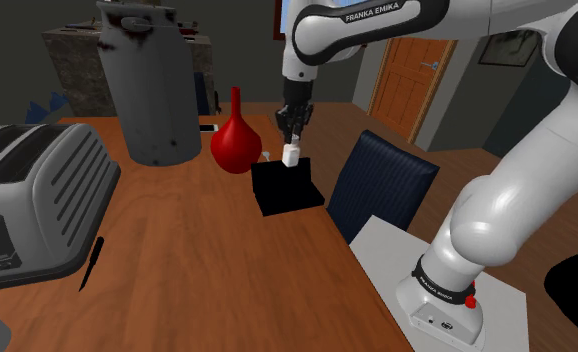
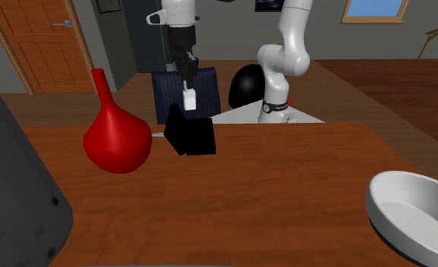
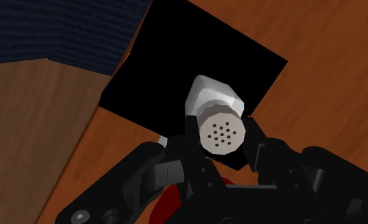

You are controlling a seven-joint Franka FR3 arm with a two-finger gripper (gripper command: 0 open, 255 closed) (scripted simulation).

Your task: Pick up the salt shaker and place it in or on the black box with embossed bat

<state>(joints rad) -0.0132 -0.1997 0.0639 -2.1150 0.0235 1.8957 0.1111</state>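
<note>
A small white salt shaker (image 1: 291,154) (image 2: 189,98) (image 3: 216,114) with a perforated cap hangs clasped in my black gripper (image 1: 293,143) (image 2: 188,89) (image 3: 219,137). It hovers just above the black box (image 1: 286,187) (image 2: 189,134) (image 3: 195,76), which stands on the wooden table (image 1: 197,260) beside a red vase. In the wrist view the shaker's cap faces the camera and the box's dark top lies directly beyond it. My fingers (image 3: 261,141) press both sides of the shaker.
A red long-necked vase (image 1: 237,141) (image 2: 116,135) stands close beside the box. A tall grey canister (image 1: 149,82), a toaster (image 1: 32,195) and a black knife (image 1: 90,264) are on the table. A dark blue chair (image 1: 379,185) sits at the table's edge. A grey bowl (image 2: 413,216) is nearby.
</note>
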